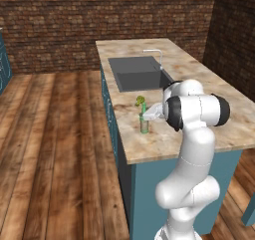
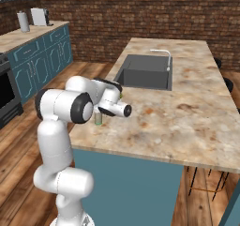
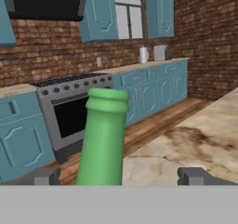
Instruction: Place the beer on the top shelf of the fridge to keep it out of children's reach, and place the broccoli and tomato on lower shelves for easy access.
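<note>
Brick walls and a plank floor are seen around a kitchen island whose marbled beige counter (image 1: 199,84) is carried on teal cabinets; a dark sink (image 1: 139,73) with a pale curved tap (image 1: 155,56) is sunk into the counter's far half; the beer (image 1: 144,123) is stood upright on the counter near the edge closest to the open floor, on the near side of the sink, and its green glass is partly hidden behind the white arm in both base views (image 2: 98,117); the broccoli (image 1: 141,101) is seen as a small yellow-green floret on the counter just beyond the bottle, between it and the sink; the tool (image 3: 119,175) is held level at the bottle, and in the hand view the green neck of the beer (image 3: 103,135) is shown rising between the two dark fingertips (image 3: 44,175), nearer the left one; the jaws are spread fully apart on either side of the neck and nothing is gripped, with a clear gap visible to the right fingertip; whether the left fingertip touches the glass cannot be told; beyond the bottle in the hand view a steel oven (image 3: 69,107) is set among teal base cabinets against the brick wall, with a toaster (image 3: 161,53) and a pale canister (image 3: 143,55) on the far worktop; the same toaster (image 2: 39,16) is seen at the upper left of the right base view.
</note>
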You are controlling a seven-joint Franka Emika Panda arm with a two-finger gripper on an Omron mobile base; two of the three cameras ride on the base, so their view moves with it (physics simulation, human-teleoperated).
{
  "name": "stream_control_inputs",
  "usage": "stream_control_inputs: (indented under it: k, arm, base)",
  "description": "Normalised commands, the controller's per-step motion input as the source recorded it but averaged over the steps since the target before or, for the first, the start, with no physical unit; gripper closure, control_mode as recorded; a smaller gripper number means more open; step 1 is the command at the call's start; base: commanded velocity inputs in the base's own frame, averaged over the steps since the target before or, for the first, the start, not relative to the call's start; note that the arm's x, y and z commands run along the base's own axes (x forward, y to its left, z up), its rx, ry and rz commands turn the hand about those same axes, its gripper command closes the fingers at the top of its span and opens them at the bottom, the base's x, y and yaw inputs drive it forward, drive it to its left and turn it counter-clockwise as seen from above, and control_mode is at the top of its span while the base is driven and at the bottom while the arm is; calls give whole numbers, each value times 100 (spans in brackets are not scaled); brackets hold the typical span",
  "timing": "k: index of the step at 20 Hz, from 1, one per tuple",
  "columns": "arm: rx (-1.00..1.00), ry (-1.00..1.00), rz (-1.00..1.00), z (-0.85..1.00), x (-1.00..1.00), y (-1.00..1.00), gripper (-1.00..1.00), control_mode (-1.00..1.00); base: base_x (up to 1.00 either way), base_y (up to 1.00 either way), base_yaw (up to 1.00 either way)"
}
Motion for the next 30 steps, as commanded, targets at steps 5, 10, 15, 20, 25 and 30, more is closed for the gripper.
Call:
stream_control_inputs:
  k: [5, 10, 15, 20, 25, 30]
  arm:
    - [-1, 0, 1, -4, 0, 24, -100, -100]
    - [-4, 0, 4, -3, 0, 36, 100, -100]
    - [-1, 0, 3, 0, 0, 17, 100, -100]
    - [0, 0, 0, 0, 5, 0, 100, -100]
    - [0, -4, 0, 25, -12, 0, 100, -100]
    - [-2, -6, 0, 95, -49, 0, 100, -100]
  base:
    - [0, 0, 0]
    - [0, 0, 0]
    - [0, 0, 0]
    - [0, 0, 0]
    - [0, 0, 0]
    - [0, 0, 0]
